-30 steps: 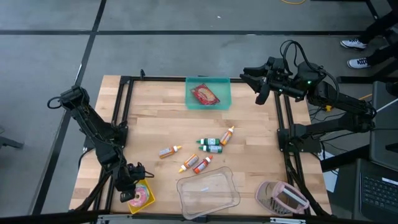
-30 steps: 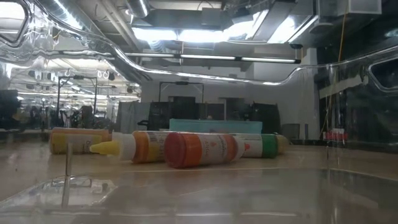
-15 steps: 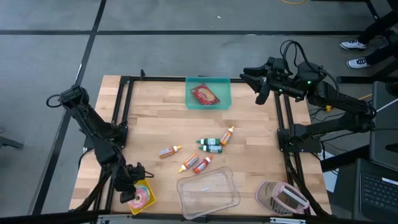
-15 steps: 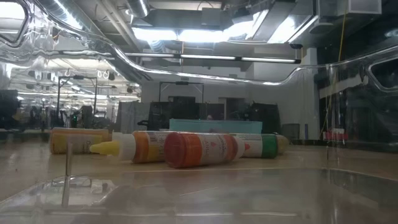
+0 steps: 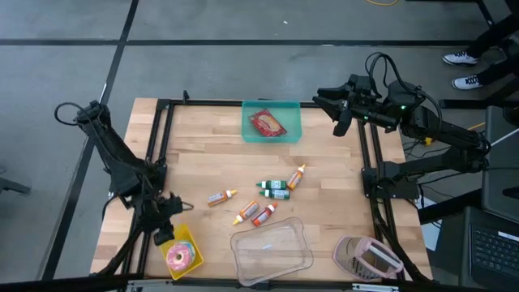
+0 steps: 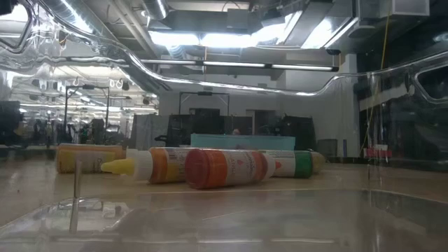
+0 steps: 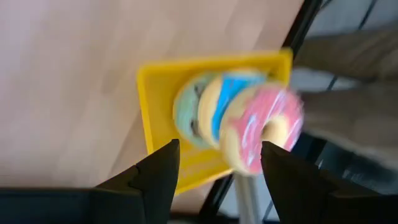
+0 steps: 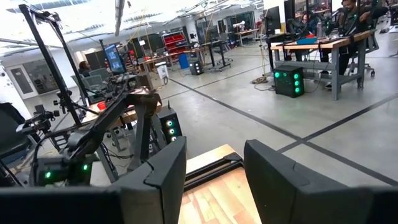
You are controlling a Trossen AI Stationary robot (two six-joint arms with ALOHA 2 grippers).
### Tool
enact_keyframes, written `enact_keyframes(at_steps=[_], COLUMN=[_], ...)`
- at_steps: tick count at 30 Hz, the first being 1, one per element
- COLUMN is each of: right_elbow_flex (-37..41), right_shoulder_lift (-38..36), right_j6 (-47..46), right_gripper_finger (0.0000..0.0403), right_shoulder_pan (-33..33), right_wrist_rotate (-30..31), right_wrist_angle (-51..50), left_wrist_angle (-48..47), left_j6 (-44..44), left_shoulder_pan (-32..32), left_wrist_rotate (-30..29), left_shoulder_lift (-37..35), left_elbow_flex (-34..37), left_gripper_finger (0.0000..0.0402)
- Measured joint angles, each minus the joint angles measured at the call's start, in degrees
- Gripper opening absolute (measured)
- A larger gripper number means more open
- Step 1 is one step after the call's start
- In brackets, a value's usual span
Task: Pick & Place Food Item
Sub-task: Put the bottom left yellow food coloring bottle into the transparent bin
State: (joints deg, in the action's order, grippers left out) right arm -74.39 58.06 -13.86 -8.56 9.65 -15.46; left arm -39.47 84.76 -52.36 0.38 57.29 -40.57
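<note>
A pink frosted donut (image 5: pixel 180 258) lies in a small yellow tray (image 5: pixel 188 240) at the table's near left corner. In the left wrist view the donut (image 7: pixel 261 130) and the tray (image 7: pixel 149 106) show blurred beyond the fingers. My left gripper (image 5: pixel 168 229) (image 7: pixel 217 180) hangs open just above the tray's far side and touches nothing. My right gripper (image 5: pixel 337 122) (image 8: pixel 214 168) waits open, held high and level over the table's far right corner. Neither gripper shows in the low view.
A teal bin (image 5: pixel 272 109) with a red food item (image 5: pixel 267 123) stands at the far middle. Several small bottles (image 5: pixel 274 191) (image 6: pixel 224 166) lie mid-table. A clear plastic tub (image 5: pixel 272 251) sits near the front edge, a pink object (image 5: pixel 369 258) at the near right. Black frame rails (image 5: pixel 156 138) border the table.
My left gripper has opened and let go of the donut, then risen and drawn back toward the table's far edge. The donut has stayed in the yellow tray and now shows uncovered.
</note>
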Motion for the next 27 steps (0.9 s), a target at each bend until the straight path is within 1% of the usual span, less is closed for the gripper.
enact_keyframes(at_steps=[2, 4, 6, 8, 11, 13, 14, 15, 16, 17, 20, 24, 27], right_elbow_flex=[0.0, 0.0, 0.0, 0.0, 0.0, 0.0, 0.0, 0.0, 0.0, 0.0, 0.0, 0.0, 0.0], right_shoulder_lift=[0.0, 0.0, 0.0, 0.0, 0.0, 0.0, 0.0, 0.0, 0.0, 0.0, 0.0, 0.1, 0.2], right_j6=[0.7, 0.9, 0.9, 1.4, 2.6, 2.8, 2.8, 2.8, 3.0, 3.0, 3.2, 2.6, 1.8], right_gripper_finger=[0.0160, 0.0160, 0.0160, 0.0160, 0.0160, 0.0160, 0.0160, 0.0160, 0.0160, 0.0160, 0.0160, 0.0160, 0.0160], right_shoulder_pan=[0.0, 0.0, 0.0, 0.0, 0.0, 0.0, 0.0, 0.0, 0.0, 0.0, 0.0, 0.0, 0.0], right_wrist_rotate=[0.2, 1.1, 2.1, 4.3, 8.5, 11.0, 12.1, 12.7, 13.1, 13.3, 13.3, 13.3, 13.3], right_wrist_angle=[0.0, 0.0, 0.2, 1.0, 3.2, 4.8, 5.5, 6.1, 6.5, 6.6, 6.7, 6.7, 6.7], left_wrist_angle=[-1.0, -1.3, -1.0, 0.3, 6.7, 13.9, 17.3, 20.9, 24.3, 26.5, 26.8, 24.9, 24.3], left_j6=[0.0, 0.0, 0.1, -0.7, -6.5, -12.8, -16.3, -20.3, -24.3, -27.7, -32.4, -38.1, -44.3], left_shoulder_pan=[1.7, 4.1, 6.9, 10.0, 14.7, 18.3, 20.2, 22.5, 24.9, 27.6, 35.5, 44.9, 50.4], left_wrist_rotate=[-3.1, -7.9, -14.8, -23.1, -37.8, -46.4, -48.8, -49.6, -48.7, -46.4, -37.0, -22.7, -12.3], left_shoulder_lift=[-3.0, -5.9, -9.0, -11.8, -15.4, -16.8, -17.2, -17.5, -17.5, -17.3, -13.6, -4.2, 4.4], left_elbow_flex=[0.0, 0.0, 0.0, 0.0, 0.0, 0.0, 0.0, 0.0, 0.0, -0.1, -0.1, -0.7, -4.5], left_gripper_finger=[0.0219, 0.0219, 0.0219, 0.0219, 0.0219, 0.0219, 0.0219, 0.0219, 0.0219, 0.0219, 0.0219, 0.0219, 0.0219])
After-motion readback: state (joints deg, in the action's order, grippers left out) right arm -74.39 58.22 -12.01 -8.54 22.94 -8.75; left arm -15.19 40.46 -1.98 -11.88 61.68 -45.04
